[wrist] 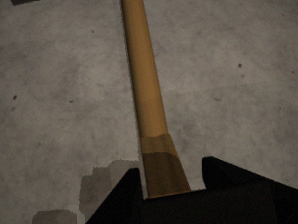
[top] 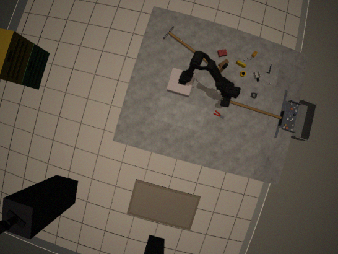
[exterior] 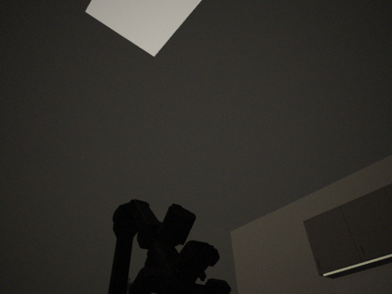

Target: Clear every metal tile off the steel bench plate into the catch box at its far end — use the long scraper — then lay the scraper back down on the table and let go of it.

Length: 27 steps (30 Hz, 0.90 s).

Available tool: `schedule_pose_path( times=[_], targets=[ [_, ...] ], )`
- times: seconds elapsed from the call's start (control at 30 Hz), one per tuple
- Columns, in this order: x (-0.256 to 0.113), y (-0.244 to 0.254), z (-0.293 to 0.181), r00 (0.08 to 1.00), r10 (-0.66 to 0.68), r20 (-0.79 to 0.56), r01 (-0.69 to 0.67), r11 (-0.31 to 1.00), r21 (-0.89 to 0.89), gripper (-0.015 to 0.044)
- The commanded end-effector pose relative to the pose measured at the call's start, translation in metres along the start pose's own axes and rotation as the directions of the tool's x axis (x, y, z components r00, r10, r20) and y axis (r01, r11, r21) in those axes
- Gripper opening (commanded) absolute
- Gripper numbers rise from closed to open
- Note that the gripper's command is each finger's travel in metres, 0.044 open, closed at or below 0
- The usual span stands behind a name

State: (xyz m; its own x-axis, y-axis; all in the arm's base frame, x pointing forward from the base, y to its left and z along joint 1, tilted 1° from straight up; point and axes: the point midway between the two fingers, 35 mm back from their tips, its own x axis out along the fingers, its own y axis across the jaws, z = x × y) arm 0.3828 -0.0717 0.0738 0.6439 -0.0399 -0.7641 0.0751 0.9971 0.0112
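My gripper (top: 226, 103) (wrist: 171, 172) is shut on the long scraper's wooden handle (top: 255, 109) (wrist: 145, 75). The handle runs right to a dark blade (top: 281, 118) at the near edge of the blue-grey steel bench plate (top: 286, 112); whether the blade touches the plate cannot be told. Several small tiles (top: 290, 118), white, orange and dark, are spread over the plate. The dark catch box (top: 308, 121) stands at the plate's far right end; its inside is too dark to read. The exterior view shows only the arm's dark outline against the ceiling.
A second long-handled tool (top: 182, 42) lies at the upper left, partly under the arm. A red block (top: 222, 52), a brown block (top: 223, 65), yellow pieces (top: 241, 64) and small tools lie above the scraper handle. Red-handled pliers (top: 218, 114) lie just below the gripper.
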Motion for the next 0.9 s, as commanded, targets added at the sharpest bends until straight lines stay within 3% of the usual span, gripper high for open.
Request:
schedule_pose_path(
  times=[0.0,0.87],
  targets=[
    [0.003,0.0,0.011,1.0,-0.006,0.019,0.006,1.0,0.001,0.0],
    [0.022,-0.005,0.036,1.0,-0.006,0.022,0.006,1.0,0.001,0.0]
  ],
)
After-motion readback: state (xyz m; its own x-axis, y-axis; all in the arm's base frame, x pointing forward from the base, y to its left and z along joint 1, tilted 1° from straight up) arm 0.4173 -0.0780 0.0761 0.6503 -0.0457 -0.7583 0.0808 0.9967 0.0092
